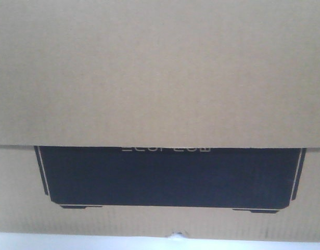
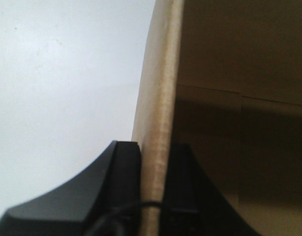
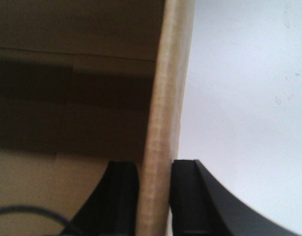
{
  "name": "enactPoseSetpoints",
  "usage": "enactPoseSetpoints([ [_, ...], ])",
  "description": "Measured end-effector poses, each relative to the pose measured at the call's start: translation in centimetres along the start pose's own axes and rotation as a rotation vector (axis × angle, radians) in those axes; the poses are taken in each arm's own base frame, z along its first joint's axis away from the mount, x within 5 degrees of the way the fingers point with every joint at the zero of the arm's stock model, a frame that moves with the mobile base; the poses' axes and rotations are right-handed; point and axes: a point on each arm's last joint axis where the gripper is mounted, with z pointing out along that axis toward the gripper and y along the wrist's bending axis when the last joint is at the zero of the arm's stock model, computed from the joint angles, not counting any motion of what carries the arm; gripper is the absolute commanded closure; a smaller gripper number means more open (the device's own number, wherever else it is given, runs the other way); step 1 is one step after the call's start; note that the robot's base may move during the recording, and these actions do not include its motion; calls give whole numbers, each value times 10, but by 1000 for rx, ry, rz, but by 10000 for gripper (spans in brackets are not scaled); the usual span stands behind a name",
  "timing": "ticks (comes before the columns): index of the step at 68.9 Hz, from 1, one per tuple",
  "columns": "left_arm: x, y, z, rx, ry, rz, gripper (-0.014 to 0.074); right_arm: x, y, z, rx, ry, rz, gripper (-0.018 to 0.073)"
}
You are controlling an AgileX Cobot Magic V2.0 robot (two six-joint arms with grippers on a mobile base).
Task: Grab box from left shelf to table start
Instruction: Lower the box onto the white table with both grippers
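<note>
Front view is filled almost edge to edge by the large brown corrugated cardboard box (image 1: 160,73); a flap overlaps the top of its black printed panel (image 1: 170,177), cutting off the white lettering so only the lower halves of the letters show. Small nick (image 1: 176,235) sits in the box's bottom edge, and a thin strip of plain white table surface (image 1: 71,242) shows directly under that edge; whether the edge touches it cannot be told. Left wrist view: the left gripper (image 2: 153,189) has its two black fingers (image 2: 123,182) closed against either side of a thin cardboard wall of the box, one finger on the outside, one on the shadowed inside face, no visible gap to the cardboard. A thin black cable (image 2: 121,214) crosses the lower part of the frame. White surface lies outside the wall. Right wrist view mirrors this: the right gripper (image 3: 154,196) pinches the opposite wall, black fingers (image 3: 190,196) flush on both faces, brown interior on one side, white table on the other. A dark cable (image 3: 28,212) loops in the lower corner. Both walls stand upright between the fingers.
</note>
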Motion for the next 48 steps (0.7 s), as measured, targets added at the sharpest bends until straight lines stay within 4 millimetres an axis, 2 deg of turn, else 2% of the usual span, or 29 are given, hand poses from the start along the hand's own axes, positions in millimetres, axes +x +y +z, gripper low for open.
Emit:
enactPoseSetpoints([
  [12, -2, -2, 5, 5, -9, 5, 698, 1, -1, 0, 1, -6, 8, 498],
  [17, -3, -2, 5, 6, -12, 5, 698, 1, -1, 0, 1, -8, 8, 466],
  [30, -3, -2, 6, 6, -11, 5, 676, 1, 0, 0, -1, -7, 14, 197],
  [37, -3, -1, 6, 5, -13, 4, 556, 1, 0, 0, -9, -14, 20, 102],
  [43, -3, -2, 6, 6, -12, 2, 372, 0, 1, 0, -19, -15, 22, 97],
  [46, -4, -1, 6, 4, -14, 2, 236, 0, 2, 0, -25, -15, 24, 97],
  [48, -4, -1, 6, 1, -14, 5, 188, 0, 2, 0, -26, -15, 24, 97],
])
